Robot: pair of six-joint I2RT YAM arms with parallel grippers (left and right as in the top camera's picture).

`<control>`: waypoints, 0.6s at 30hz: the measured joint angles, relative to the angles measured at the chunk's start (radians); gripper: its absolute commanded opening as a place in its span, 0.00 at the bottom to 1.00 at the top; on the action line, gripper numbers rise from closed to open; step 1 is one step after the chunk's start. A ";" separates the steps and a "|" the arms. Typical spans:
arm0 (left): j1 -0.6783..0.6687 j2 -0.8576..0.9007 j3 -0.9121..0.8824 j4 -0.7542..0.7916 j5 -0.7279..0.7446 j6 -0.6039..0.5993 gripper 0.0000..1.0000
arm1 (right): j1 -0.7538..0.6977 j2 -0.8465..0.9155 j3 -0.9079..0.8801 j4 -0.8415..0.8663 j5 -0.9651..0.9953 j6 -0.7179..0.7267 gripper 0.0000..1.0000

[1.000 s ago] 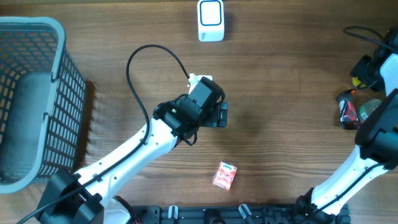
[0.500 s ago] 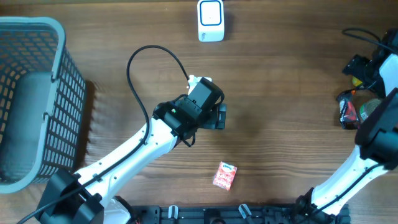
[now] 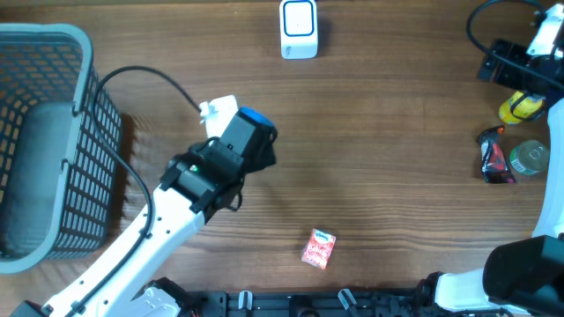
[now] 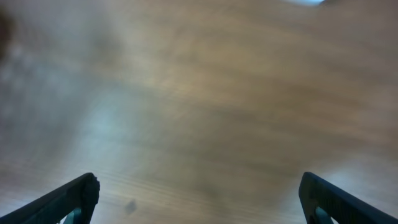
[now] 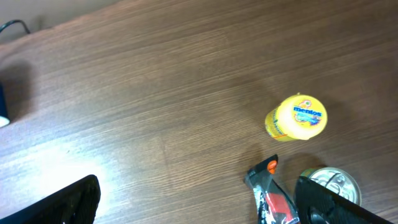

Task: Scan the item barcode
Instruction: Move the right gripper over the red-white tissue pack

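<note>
- Wooden table [image 3: 397,176]: carries every item listed below.
- Grey mesh basket [image 3: 95,132]: stands at the left edge of the table, opening upward.
- Left arm [image 3: 167,211]: reaches from the near-left corner toward the table centre. Its wrist lies just right of the basket.
- Right arm [image 3: 527,275]: rises from the near-right corner. Its wrist sits at the far-right corner.
- Left gripper [image 4: 199,202]: fingers spread wide, with only blurred bare wood between them.
- Right gripper [image 5: 199,202]: fingers spread wide and holding nothing, above the table near the group of goods on the right.
- Barcode scanner [image 3: 299,28]: white body with a blue face, at the far centre edge, well apart from both grippers.
- Tin can [image 5: 329,183]: upright with its silver top showing, just beside the dark wrapper.
- Yellow tub [image 5: 297,117]: blue lettering on its cap, lying near the can and wrapper.
- Dark wrapper [image 5: 273,199]: red-marked, lying flat.
- Pink packet [image 3: 319,249]: lies flat near the front centre edge, alone, touching nothing, well apart from the scanner.
</note>
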 measured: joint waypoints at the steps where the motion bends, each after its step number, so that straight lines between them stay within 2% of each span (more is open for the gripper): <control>1: 0.002 0.003 0.000 -0.029 0.027 0.015 1.00 | 0.001 0.000 0.000 0.000 0.001 0.001 1.00; 6: -0.006 0.011 -0.001 -0.051 0.244 0.177 1.00 | 0.000 0.000 0.000 -0.022 0.006 0.017 1.00; 8: -0.003 0.011 -0.001 -0.069 0.266 0.164 1.00 | 0.002 0.000 0.000 -0.050 -0.037 -0.001 1.00; 10: 0.012 0.010 -0.001 -0.100 0.235 0.100 1.00 | 0.013 0.000 0.000 -0.082 -0.097 -0.047 1.00; 13: 0.026 -0.014 -0.002 -0.114 0.127 0.016 1.00 | 0.076 0.000 0.000 -0.138 -0.240 -0.190 1.00; 18: -0.031 -0.171 -0.003 -0.113 -0.072 -0.027 1.00 | 0.257 0.000 0.000 -0.237 -0.335 -0.322 1.00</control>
